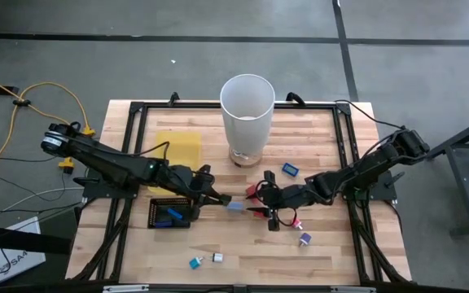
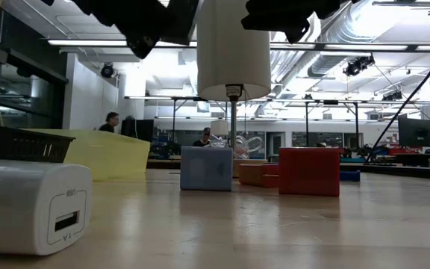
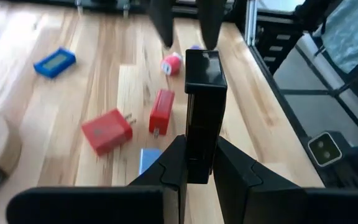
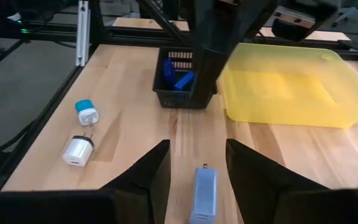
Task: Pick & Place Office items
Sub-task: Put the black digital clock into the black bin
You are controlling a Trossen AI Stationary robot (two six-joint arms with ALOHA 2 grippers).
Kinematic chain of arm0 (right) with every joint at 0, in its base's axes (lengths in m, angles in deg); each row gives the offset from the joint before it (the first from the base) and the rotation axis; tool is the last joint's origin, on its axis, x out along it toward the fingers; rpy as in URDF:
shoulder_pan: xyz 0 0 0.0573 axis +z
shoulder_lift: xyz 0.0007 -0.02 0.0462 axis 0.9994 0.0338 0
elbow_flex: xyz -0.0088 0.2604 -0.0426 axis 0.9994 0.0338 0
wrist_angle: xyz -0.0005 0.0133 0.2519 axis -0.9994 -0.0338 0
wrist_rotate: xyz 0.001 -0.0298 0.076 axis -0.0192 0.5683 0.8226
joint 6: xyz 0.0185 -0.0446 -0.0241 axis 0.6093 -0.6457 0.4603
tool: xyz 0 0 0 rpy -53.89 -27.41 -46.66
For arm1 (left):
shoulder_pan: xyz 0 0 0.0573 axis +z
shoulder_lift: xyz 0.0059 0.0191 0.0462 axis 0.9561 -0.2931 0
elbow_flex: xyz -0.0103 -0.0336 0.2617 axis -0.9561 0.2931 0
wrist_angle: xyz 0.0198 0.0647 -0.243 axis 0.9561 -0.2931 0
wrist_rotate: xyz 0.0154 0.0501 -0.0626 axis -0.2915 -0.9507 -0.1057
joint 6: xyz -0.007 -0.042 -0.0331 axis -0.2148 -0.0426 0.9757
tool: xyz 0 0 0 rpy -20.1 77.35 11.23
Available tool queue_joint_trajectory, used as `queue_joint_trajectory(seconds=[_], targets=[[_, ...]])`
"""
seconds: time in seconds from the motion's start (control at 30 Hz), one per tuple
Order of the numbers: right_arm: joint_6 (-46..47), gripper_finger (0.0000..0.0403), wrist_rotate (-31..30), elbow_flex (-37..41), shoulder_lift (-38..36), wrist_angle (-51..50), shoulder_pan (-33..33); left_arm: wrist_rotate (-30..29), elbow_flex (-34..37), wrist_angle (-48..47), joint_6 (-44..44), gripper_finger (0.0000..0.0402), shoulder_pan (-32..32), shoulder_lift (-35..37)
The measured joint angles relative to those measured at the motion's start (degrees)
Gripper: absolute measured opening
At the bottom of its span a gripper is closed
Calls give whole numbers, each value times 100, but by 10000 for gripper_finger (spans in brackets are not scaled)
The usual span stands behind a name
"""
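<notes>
My left gripper (image 3: 199, 174) (image 1: 215, 198) is at mid-table, shut on a black block (image 3: 204, 93). My right gripper (image 4: 197, 168) (image 1: 263, 203) faces it from the right, open. It hovers over a light blue piece (image 4: 204, 186) (image 1: 235, 207) that lies flat on the wood between the two grippers, and touches nothing. Two red pieces (image 3: 106, 130) (image 3: 161, 111) lie beside the light blue one. A pink piece (image 3: 171, 63), a blue one (image 1: 290, 169) and a purple one (image 1: 304, 238) are scattered to the right. My left gripper pinches the black block between its two fingers at the end nearest the wrist (image 3: 199, 155). The fingers come from the table's left and lie along the block. The rest of the block sticks out ahead of the fingertips, lifted clear of the table.
A tall white lamp (image 1: 247, 114) stands at the far middle, with a yellow tray (image 1: 177, 149) to its left. A black mesh tray (image 1: 172, 213) holding blue pieces sits under the left arm. Teal (image 1: 195, 262) and white (image 1: 216, 258) plugs lie near the near edge.
</notes>
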State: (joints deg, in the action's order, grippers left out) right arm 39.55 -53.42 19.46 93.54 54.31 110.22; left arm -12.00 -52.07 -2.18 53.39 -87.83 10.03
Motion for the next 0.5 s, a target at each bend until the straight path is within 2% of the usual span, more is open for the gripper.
queue_joint_trajectory(seconds=[0.33,0.5], targets=[[0,139,5,0,0,-3,0,-1,0,-1624,905,47,-19,470],[0,139,5,0,0,-2,0,-10,0,-2363,1293,47,-230,626]])
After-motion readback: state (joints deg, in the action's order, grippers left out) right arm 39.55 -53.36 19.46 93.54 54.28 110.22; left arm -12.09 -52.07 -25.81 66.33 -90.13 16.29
